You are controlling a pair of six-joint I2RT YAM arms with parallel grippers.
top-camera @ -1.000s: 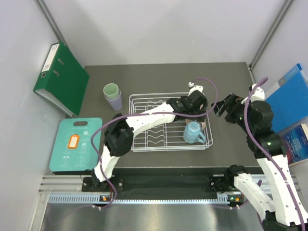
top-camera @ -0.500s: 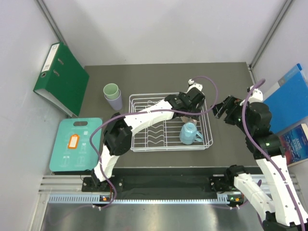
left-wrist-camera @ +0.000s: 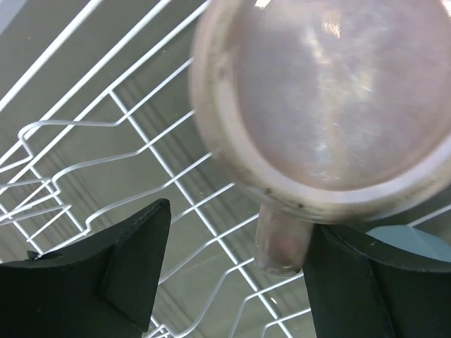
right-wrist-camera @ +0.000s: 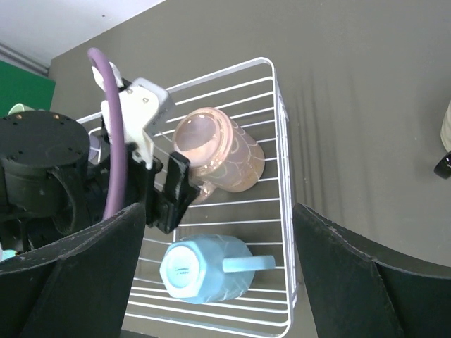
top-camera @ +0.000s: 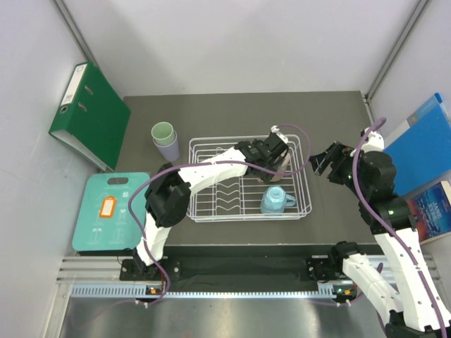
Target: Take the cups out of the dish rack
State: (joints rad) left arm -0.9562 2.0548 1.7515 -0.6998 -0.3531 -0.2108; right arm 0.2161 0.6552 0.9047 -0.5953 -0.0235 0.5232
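Note:
The white wire dish rack [top-camera: 211, 151] stands mid-table. A pink cup [top-camera: 287, 161] stands upside down in the rack's far right part; a light blue handled cup [top-camera: 274, 200] lies nearer, base showing. My left gripper [top-camera: 276, 156] is open inside the rack at the pink cup's handle. In the left wrist view the pink cup [left-wrist-camera: 331, 105] fills the top, its handle [left-wrist-camera: 282, 243] next to the right finger [left-wrist-camera: 373, 282]. My right gripper [top-camera: 325, 160] is open above the table right of the rack. Mint and lavender cups [top-camera: 165, 140] stand stacked left of the rack.
A green binder [top-camera: 90, 114] leans at the far left and a teal board [top-camera: 113, 211] lies on the left. Blue folders [top-camera: 423, 141] stand at the right edge. In the right wrist view a pale cream thing [right-wrist-camera: 445, 127] is cut off at the right edge.
My left gripper has drawn back leftward in the rack, to the pink cup's handle. The light blue cup has shifted a little toward the near left. The right gripper has hardly moved.

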